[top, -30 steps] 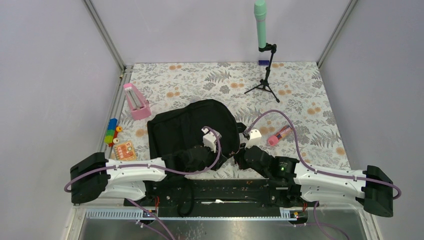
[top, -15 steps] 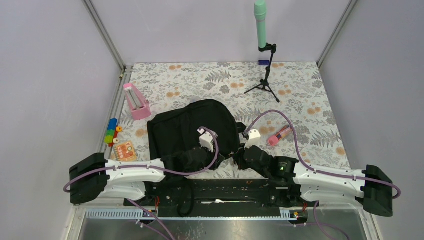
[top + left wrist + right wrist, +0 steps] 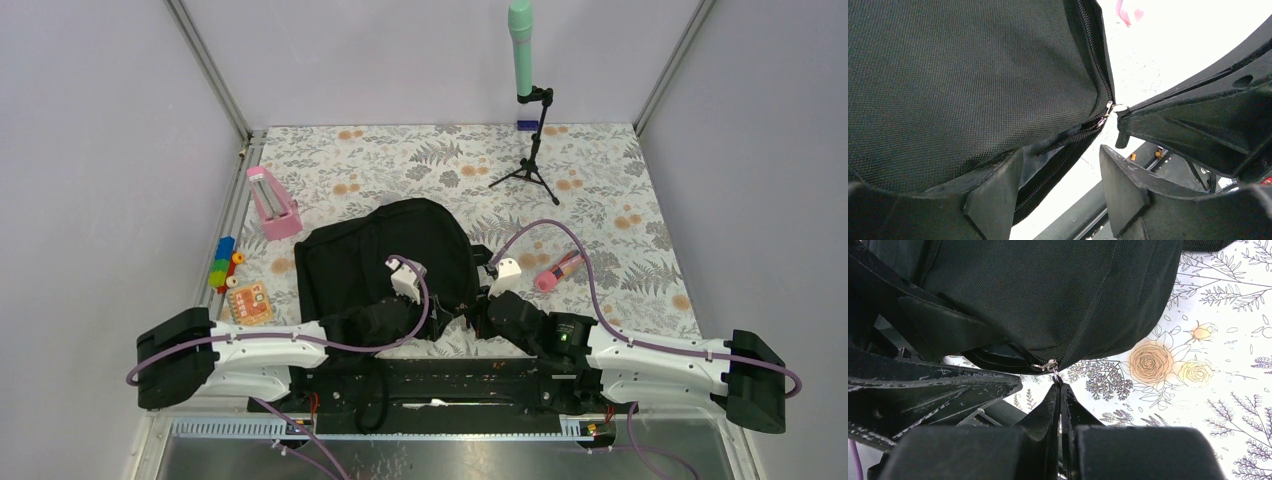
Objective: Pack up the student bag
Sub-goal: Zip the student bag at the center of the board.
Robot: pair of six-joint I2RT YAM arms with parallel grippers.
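Observation:
The student bag [image 3: 385, 255] is a black fabric backpack lying flat mid-table. It fills the upper left of the left wrist view [image 3: 963, 75] and the top of the right wrist view [image 3: 1058, 295]. My right gripper [image 3: 1059, 388] is shut on the metal zipper pull [image 3: 1051, 365] at the bag's near right corner, in the top view [image 3: 478, 310]. My left gripper [image 3: 1060, 172] stands open just beside it [image 3: 445, 312]. The partly unzipped bag edge [image 3: 1058, 150] lies against its left finger [image 3: 995, 197], with nothing gripped.
A pink wedge-shaped stand [image 3: 272, 203], coloured blocks [image 3: 224, 262] and an orange card [image 3: 249, 300] lie left of the bag. A pink tube [image 3: 558, 270] lies to its right. A small tripod holding a green recorder [image 3: 527, 150] stands at the back.
My left gripper has opened and its wrist has drawn back slightly to the left. The right gripper has stayed shut on the zipper pull, hardly moving.

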